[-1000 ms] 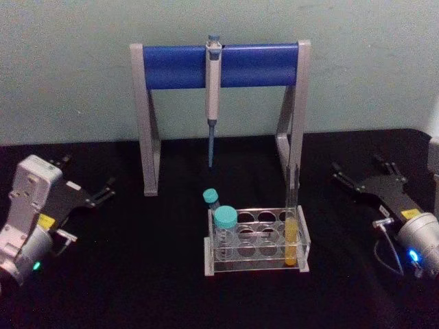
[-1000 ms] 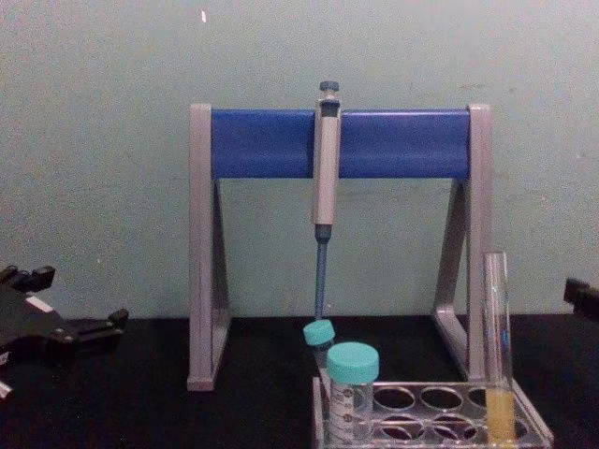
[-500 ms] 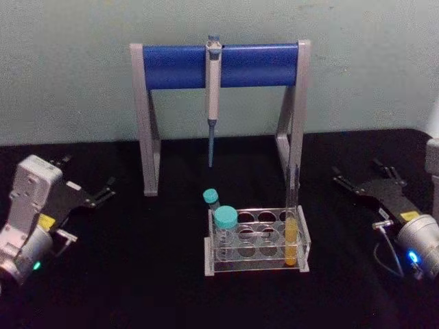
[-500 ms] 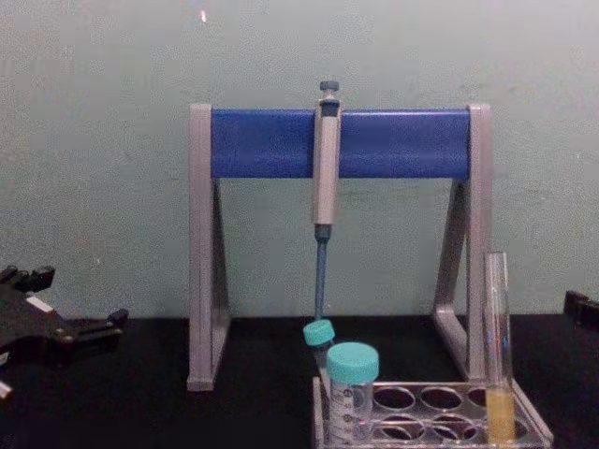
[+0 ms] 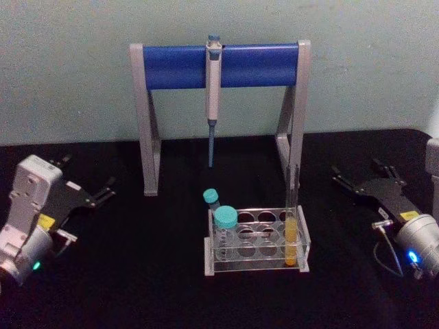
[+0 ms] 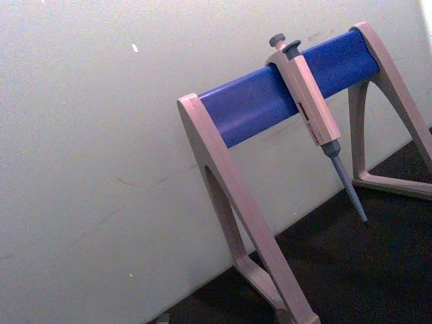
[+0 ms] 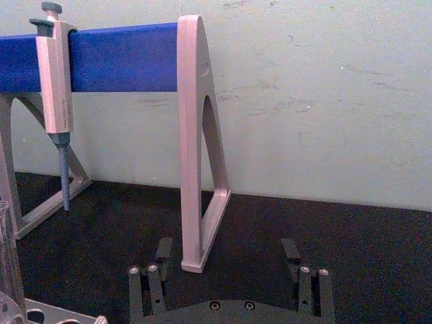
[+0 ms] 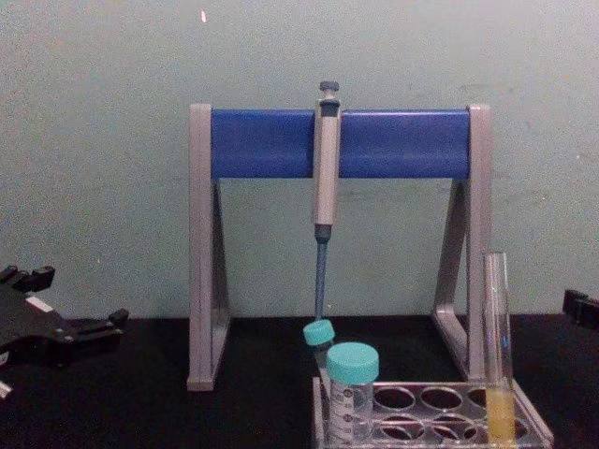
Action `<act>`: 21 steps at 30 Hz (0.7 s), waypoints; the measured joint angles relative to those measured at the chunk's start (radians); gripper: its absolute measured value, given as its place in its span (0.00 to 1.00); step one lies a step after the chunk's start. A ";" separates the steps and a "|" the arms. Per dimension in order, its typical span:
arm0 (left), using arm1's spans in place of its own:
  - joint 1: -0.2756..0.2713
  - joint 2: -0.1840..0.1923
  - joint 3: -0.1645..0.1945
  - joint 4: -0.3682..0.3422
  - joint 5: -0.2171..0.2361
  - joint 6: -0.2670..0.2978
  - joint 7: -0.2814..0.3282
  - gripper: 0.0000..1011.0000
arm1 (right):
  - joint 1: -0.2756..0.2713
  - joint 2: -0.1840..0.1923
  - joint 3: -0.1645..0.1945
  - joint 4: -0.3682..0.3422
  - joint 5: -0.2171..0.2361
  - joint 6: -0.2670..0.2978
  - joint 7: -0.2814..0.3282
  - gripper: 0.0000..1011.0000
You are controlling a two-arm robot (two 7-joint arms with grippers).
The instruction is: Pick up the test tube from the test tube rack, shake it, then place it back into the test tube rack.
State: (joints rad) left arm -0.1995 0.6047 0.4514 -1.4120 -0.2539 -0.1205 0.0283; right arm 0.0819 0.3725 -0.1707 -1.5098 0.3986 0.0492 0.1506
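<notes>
I see the test tube (image 5: 292, 229) standing upright in a hole at the right end of the test tube rack (image 5: 255, 241), mid-desk. I judge it light, thin glass, slick and breakable, and open-topped, so I'd grip the bare length above the liquid, gently. My right gripper (image 5: 362, 184) waits near the desk's right edge with fingers spread wide and empty; the left gripper (image 5: 88, 186) sits parked by the left edge, also open. Since the earlier frame the right gripper has stayed still; tube and rack are unmoved
</notes>
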 joint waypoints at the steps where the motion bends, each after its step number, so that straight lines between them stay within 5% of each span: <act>1: 0.000 0.000 0.000 0.000 0.000 0.000 0.000 0.99 | 0.000 0.000 0.000 0.000 0.000 0.000 0.000 0.99; 21: 0.000 0.000 0.000 0.000 0.000 0.000 0.000 0.99 | 0.000 0.001 0.000 -0.001 0.000 -0.001 0.000 0.99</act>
State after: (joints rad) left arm -0.1995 0.6047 0.4514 -1.4120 -0.2539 -0.1205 0.0283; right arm 0.0819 0.3730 -0.1709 -1.5108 0.3987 0.0478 0.1506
